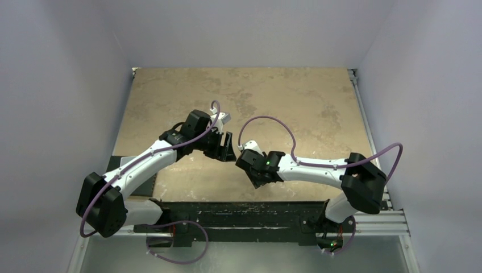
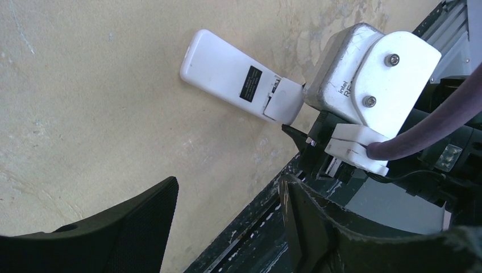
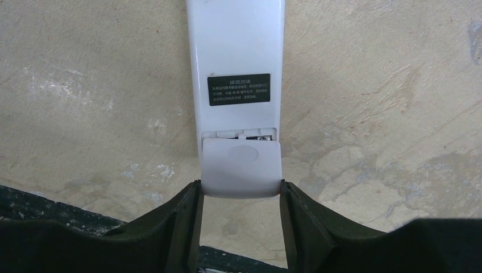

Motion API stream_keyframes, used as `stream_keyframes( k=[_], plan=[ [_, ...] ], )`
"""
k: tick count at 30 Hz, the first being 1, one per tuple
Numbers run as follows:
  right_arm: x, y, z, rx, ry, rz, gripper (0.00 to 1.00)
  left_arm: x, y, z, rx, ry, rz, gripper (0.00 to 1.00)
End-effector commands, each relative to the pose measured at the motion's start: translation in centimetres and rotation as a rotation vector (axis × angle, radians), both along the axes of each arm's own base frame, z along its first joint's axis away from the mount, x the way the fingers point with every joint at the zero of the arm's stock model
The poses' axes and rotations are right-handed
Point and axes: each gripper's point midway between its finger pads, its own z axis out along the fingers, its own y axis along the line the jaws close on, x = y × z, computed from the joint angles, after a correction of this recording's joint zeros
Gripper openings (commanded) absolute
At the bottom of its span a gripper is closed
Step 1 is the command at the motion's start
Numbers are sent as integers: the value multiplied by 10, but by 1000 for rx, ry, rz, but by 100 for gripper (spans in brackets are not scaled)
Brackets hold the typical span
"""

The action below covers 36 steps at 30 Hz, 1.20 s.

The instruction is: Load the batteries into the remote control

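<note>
- The remote control (image 3: 239, 45) lies on its front on the table (image 3: 85, 85), plain white back up.
- Its lid (image 3: 241, 165) sits slid a little way out, so a thin gap shows at the battery slot.
- I see no loose batteries. I cannot tell if they are inside the gap.
- The right gripper (image 3: 240, 199) squeezes the lid end of the remote control, one finger on each side.
- The left gripper (image 2: 227, 187) hangs near, spread wide and holding nothing.
- My guess: the lid must slide fully shut, if the batteries are in.
</note>
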Motion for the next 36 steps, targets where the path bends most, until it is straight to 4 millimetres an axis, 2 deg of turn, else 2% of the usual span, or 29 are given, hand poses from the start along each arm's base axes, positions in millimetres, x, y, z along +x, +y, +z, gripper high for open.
stream_keyframes(
  k=[1, 15, 25, 36],
  plan=[
    [4, 4, 1, 12, -10, -4, 31, 5, -4, 8, -32, -30, -13, 66],
    [12, 5, -3, 11, -7, -14, 31, 5, -4, 7, -33, -25, -15, 66],
    [2, 11, -12, 31, 51, 29, 31, 6, -4, 7, -37, -21, -14, 66],
    [1, 11, -12, 34, 55, 29, 32, 6, -4, 8, -42, -21, -14, 66]
  ],
)
